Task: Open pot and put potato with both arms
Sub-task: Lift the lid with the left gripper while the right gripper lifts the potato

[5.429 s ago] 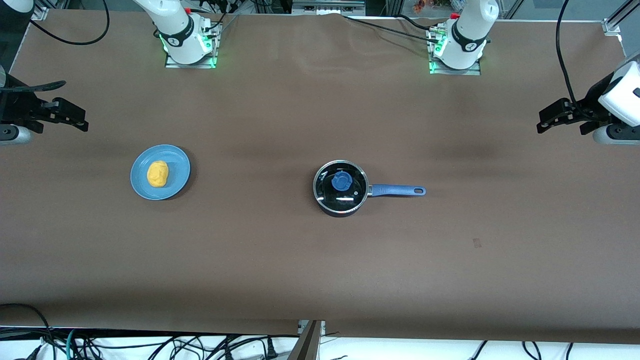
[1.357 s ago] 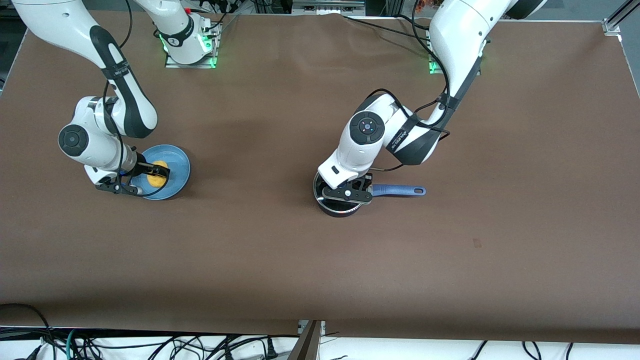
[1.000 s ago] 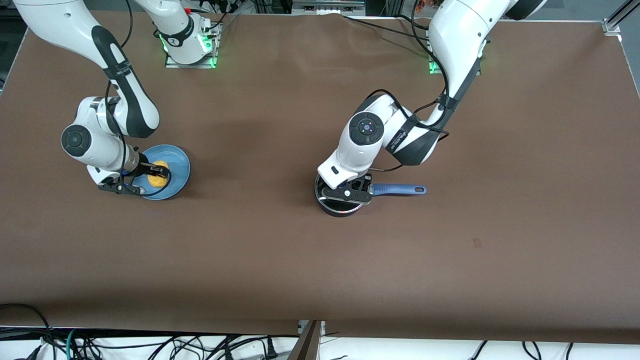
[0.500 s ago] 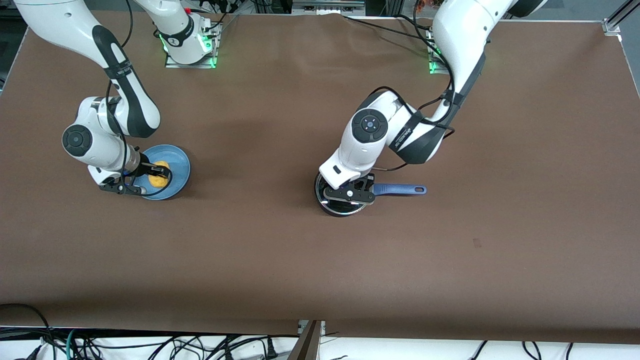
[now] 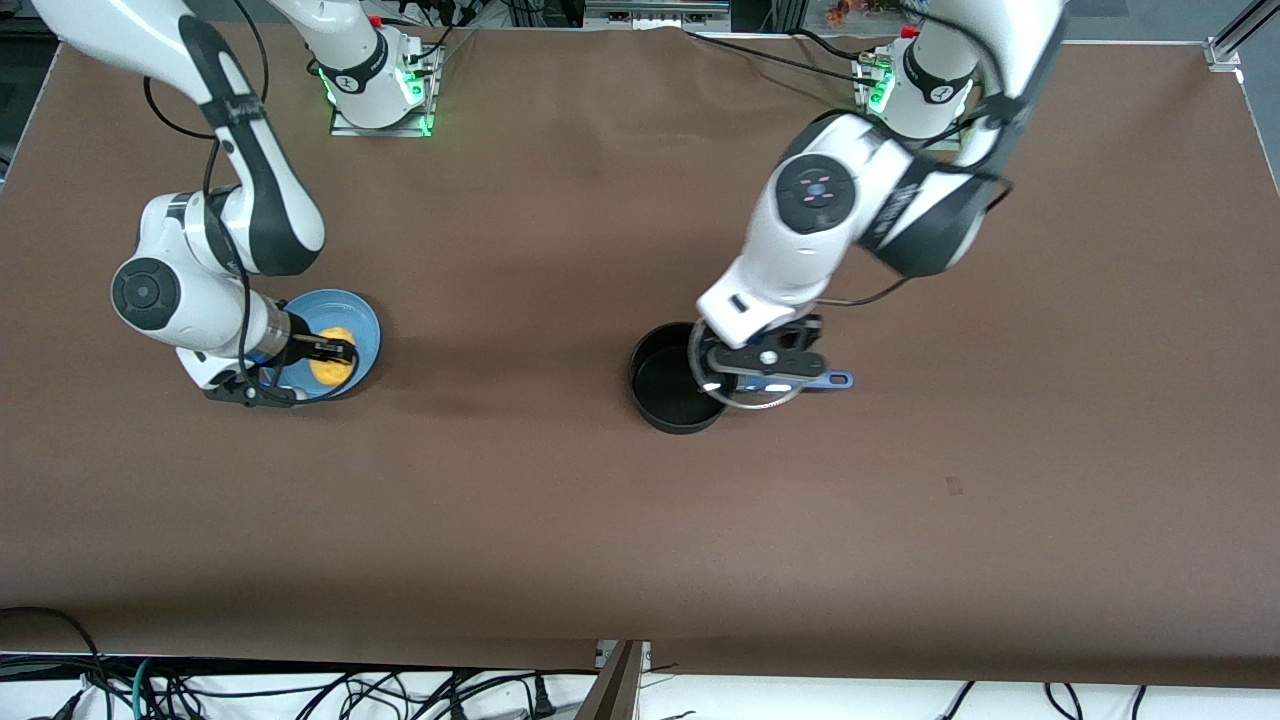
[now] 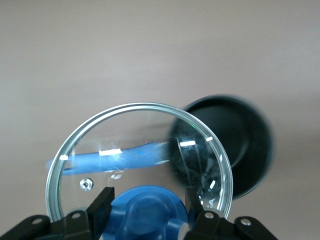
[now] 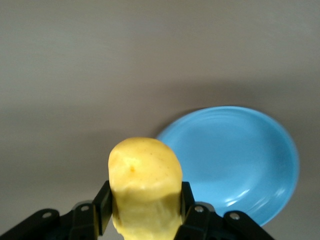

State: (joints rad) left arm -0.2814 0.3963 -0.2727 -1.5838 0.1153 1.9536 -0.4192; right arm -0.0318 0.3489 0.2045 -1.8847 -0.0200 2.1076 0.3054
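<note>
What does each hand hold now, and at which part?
The left hand holds the glass lid by its blue knob. The right hand grips the potato at its sides.

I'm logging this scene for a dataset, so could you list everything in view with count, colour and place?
pot: one, black with a blue handle, on the table midway between the arms, uncovered.
lid: one, clear glass with a blue knob, held in the air over the pot's handle side.
potato: one, yellow-orange, lifted above the plate.
plate: one, light blue, on the table toward the right arm's end.
table: one, brown surface.
cables: several, black, along the table edge nearest the front camera.
left tool: one, black, shut on the lid's knob.
right tool: one, black, shut on the potato over the plate.
</note>
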